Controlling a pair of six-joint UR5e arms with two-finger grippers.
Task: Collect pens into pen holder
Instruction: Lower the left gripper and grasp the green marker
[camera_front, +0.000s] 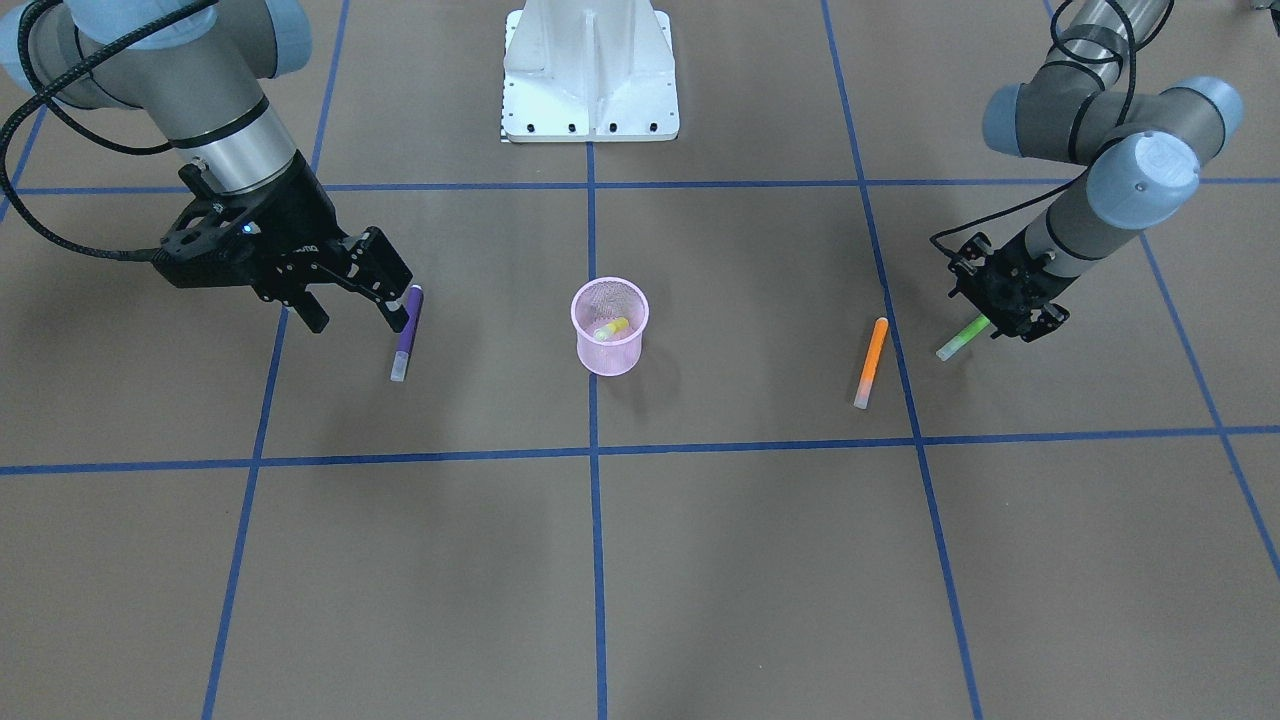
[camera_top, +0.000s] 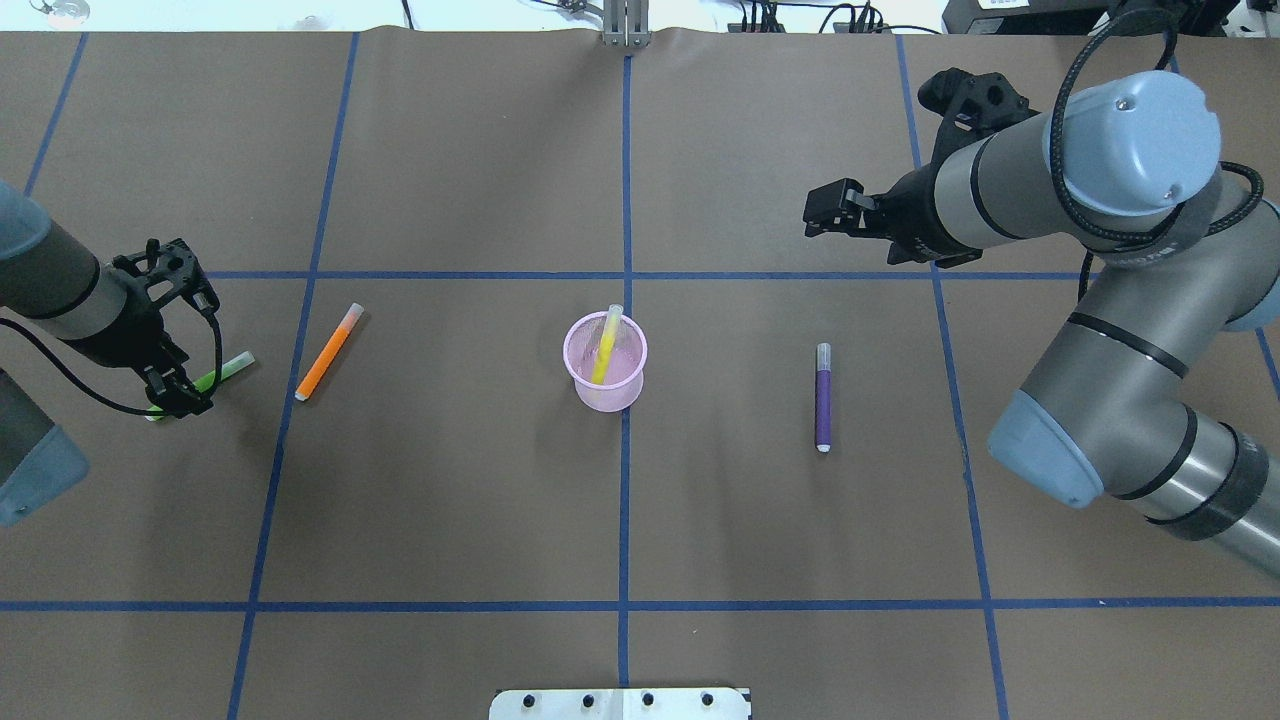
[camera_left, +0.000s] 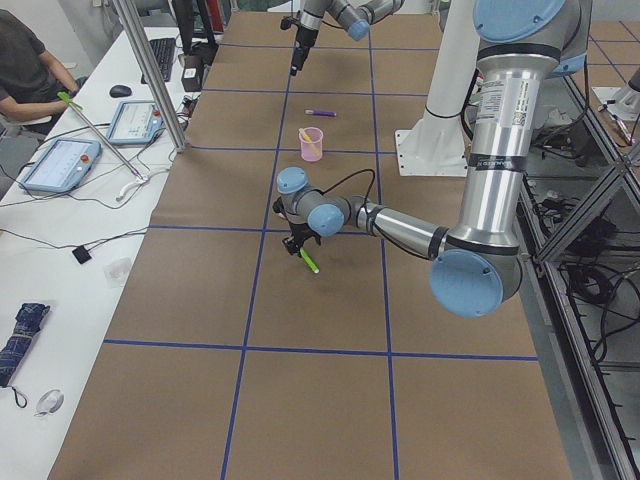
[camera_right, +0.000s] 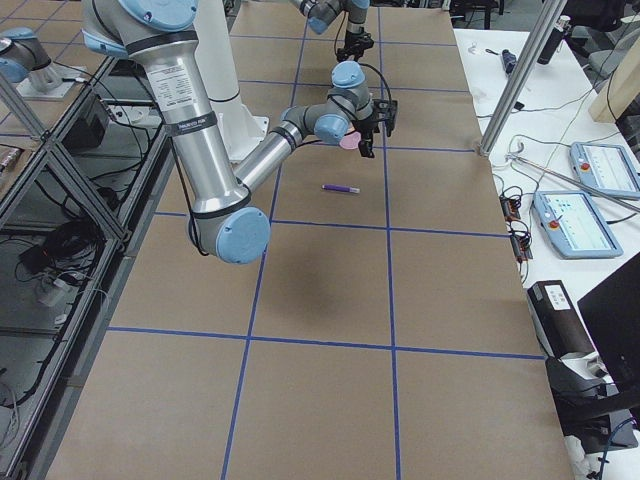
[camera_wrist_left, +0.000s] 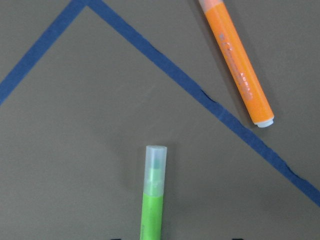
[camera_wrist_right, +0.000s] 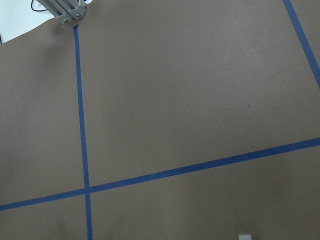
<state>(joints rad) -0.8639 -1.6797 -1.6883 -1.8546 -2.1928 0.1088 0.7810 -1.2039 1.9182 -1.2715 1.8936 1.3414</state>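
The pink mesh pen holder (camera_front: 610, 358) (camera_top: 611, 398) stands at the table's centre with a yellow pen (camera_front: 612, 327) (camera_top: 605, 345) leaning inside. A green pen (camera_front: 962, 338) (camera_top: 228, 370) (camera_wrist_left: 152, 200) lies on the table, and my left gripper (camera_front: 1005, 325) (camera_top: 180, 400) is low over its back end. Its jaws look open, one on each side of the pen. An orange pen (camera_front: 871, 362) (camera_top: 328, 352) (camera_wrist_left: 240, 65) lies just beside it. The purple pen (camera_front: 406, 333) (camera_top: 823, 397) lies on the other side. My right gripper (camera_front: 355, 315) (camera_top: 812, 213) hovers open and empty, raised beyond that pen.
Blue tape lines (camera_top: 625, 500) divide the brown table into squares. The white robot base (camera_front: 590, 70) stands at the robot's edge. A side bench with teach pendants (camera_left: 60, 160) and a seated person (camera_left: 25, 65) lies past the table's far side.
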